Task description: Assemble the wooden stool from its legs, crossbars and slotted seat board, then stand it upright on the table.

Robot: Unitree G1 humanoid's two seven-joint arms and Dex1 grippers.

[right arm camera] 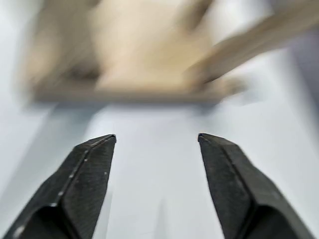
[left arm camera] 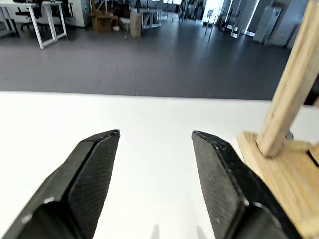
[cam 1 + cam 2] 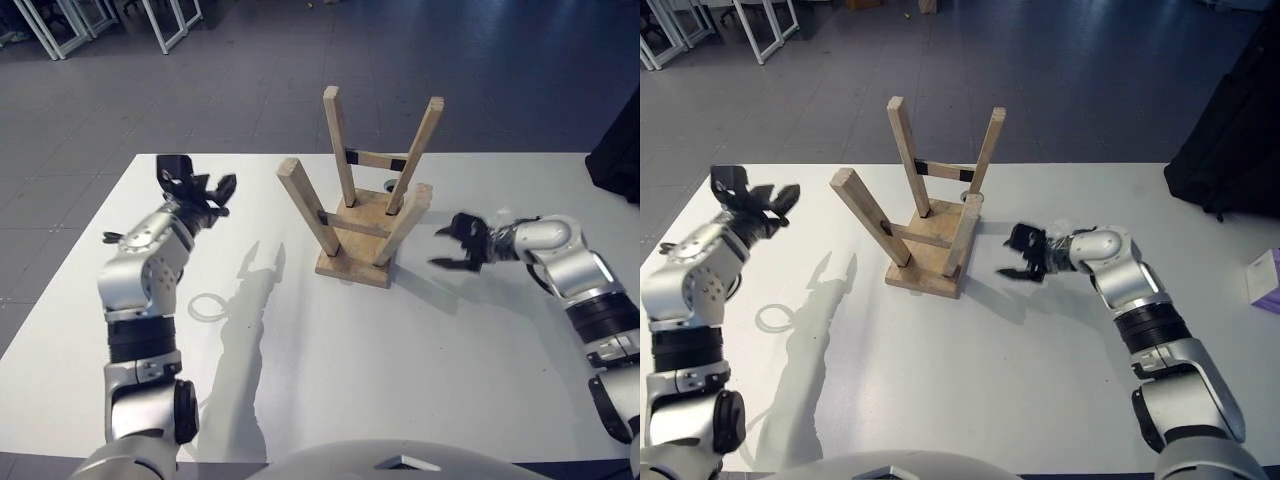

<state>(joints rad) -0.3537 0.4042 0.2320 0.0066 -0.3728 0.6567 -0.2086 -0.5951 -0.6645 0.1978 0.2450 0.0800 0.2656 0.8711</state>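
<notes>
stool (image 3: 358, 240) inverted, mid table (image 3: 420, 390) | left gripper (image 3: 224, 196) wide, near far-left edge | right gripper (image 3: 438, 247) wide, just beside stool | ring-shaped cable shadow left of stool

My left gripper (image 2: 155, 133) is over the white table (image 2: 149, 114), its two black fingers (image 2: 94, 174) spread wide with only bare tabletop between their textured pads. At about two o'clock from the fingertips, the pale seat board (image 2: 279, 169) of the wooden stool lies flat on the table. One leg (image 2: 291, 84) rises from it, leaning toward one o'clock and running out of frame. Dead ahead at twelve o'clock, the table's far edge meets a grey floor (image 2: 149, 64). Well beyond it, at about eleven o'clock, stand white-framed desks (image 2: 37, 20) at the back of the room.
</notes>
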